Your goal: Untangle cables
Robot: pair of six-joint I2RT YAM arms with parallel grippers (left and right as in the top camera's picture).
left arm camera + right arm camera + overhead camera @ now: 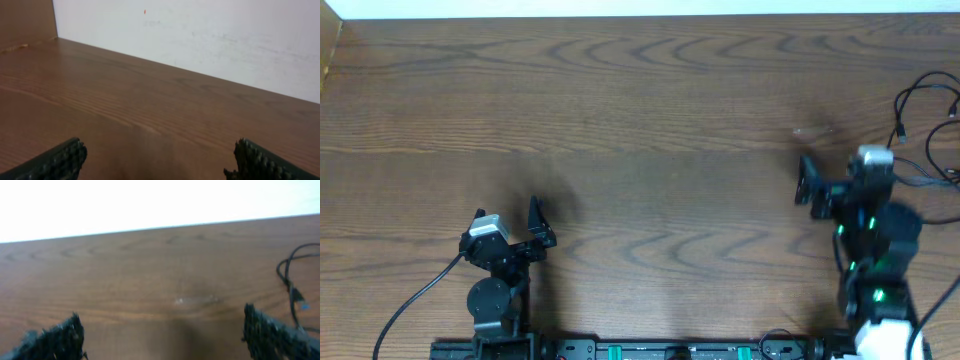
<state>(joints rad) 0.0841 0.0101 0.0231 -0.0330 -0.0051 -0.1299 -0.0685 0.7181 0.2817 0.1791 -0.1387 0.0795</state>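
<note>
The cables (pixel 923 98) lie at the table's far right edge as thin black loops with a small plug end, and they run partly out of the overhead view. The right wrist view catches a black loop of the cables (pixel 286 275) with a plug, at the right, beyond the right finger. My right gripper (pixel 860 170) stands open just left of them and holds nothing; its fingers (pixel 265 330) stand far apart over bare wood. Far from the cables, at the near left, my left gripper (pixel 508 218) is open too, with only bare table between its fingertips (pixel 60 160).
The wooden table (pixel 640 120) stretches to a pale wall (pixel 200 35) at the back. Thin black arm cables trail from the left wrist and beside the right arm (pixel 935 310). A faint pale smudge (pixel 815 130) marks the wood near the right gripper.
</note>
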